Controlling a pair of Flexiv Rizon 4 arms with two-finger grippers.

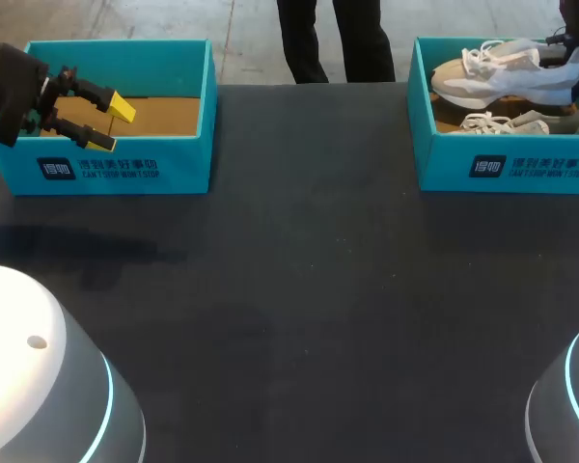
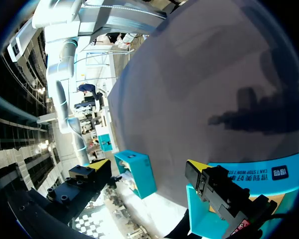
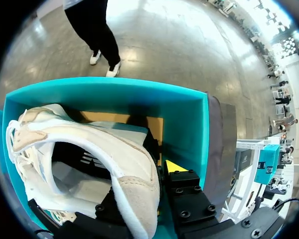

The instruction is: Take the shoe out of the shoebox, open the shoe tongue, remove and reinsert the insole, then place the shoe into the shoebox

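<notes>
While left end effector (image 1: pixel 114 123) gapes above shoebox (image 1: pixel 116 170), right end effector (image 3: pixel 142 181) grips boxed shoe (image 3: pixel 97 149).

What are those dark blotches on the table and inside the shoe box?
Head view: the faint smudge on the table is probably the shadow of the left arm, falling in front of the left box. Left wrist view: that shadow looks darker and shows the outline of the tool. Right wrist view: the shoe throws a dark patch on the back wall of the right box.
</notes>
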